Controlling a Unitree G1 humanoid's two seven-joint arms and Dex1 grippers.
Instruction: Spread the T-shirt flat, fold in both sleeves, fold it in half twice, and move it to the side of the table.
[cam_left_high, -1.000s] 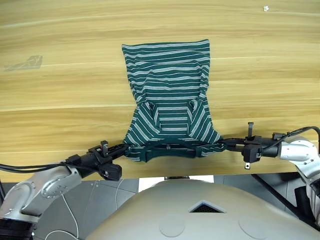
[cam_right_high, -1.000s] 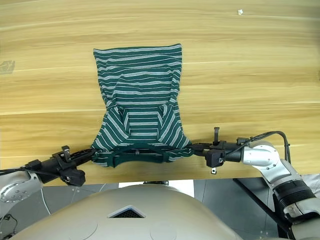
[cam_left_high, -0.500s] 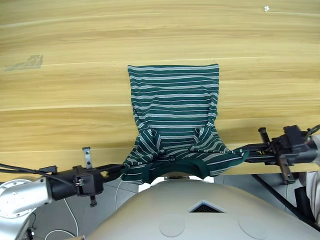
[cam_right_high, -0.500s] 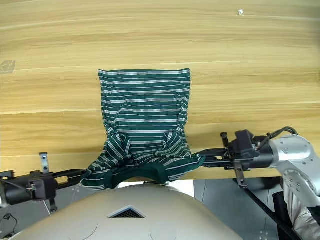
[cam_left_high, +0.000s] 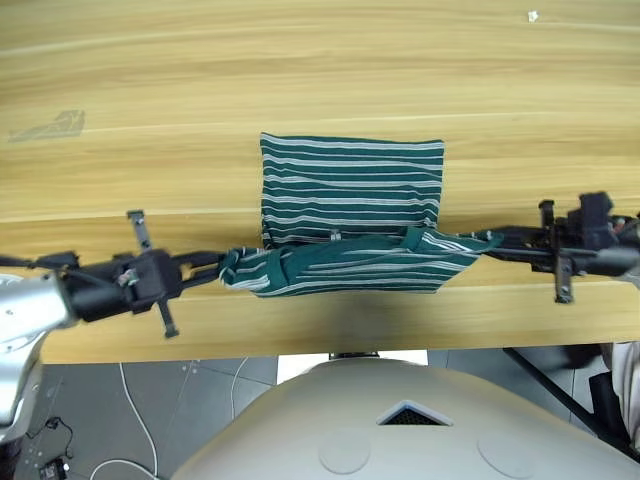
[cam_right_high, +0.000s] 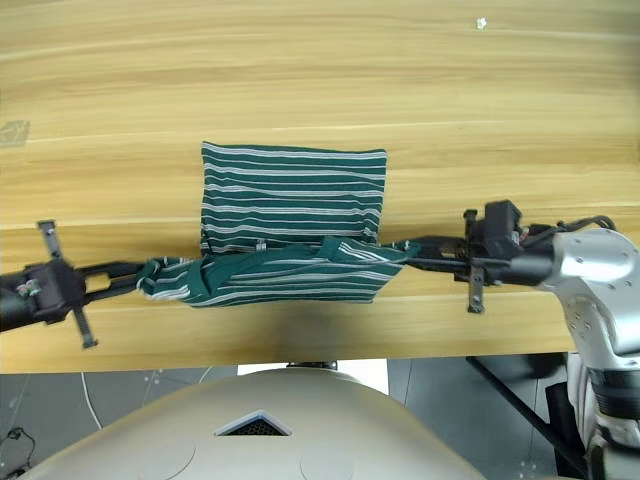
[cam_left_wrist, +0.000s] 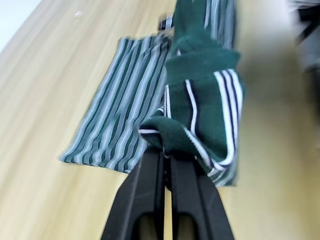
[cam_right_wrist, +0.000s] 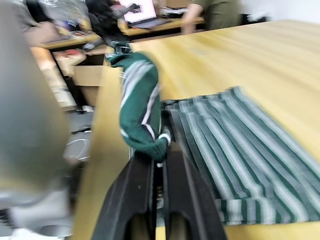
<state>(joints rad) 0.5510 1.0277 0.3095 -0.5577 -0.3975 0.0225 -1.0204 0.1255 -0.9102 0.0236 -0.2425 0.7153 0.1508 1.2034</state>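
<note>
The green striped T-shirt (cam_left_high: 350, 185) lies in the middle of the wooden table (cam_left_high: 150, 190), its far half flat. Its near end (cam_left_high: 350, 268) is raised and stretched into a band between my two grippers, just above the flat half's near edge. My left gripper (cam_left_high: 222, 263) is shut on the band's left corner, seen close up in the left wrist view (cam_left_wrist: 165, 159). My right gripper (cam_left_high: 490, 240) is shut on the right corner; the right wrist view shows its fingers (cam_right_wrist: 172, 165) pinching bunched cloth. Both arms stretch along the table's near part.
The table's front edge (cam_left_high: 300, 355) runs just below the held band, with floor beyond it. A small white scrap (cam_left_high: 533, 16) lies at the far right. A faint grey mark (cam_left_high: 50, 125) sits at the far left. Bare wood surrounds the shirt.
The shirt was first dragged toward me, its collar end hanging over the front edge. Both grippers then lifted that end and carried it forward, over the table and up to the flat half.
</note>
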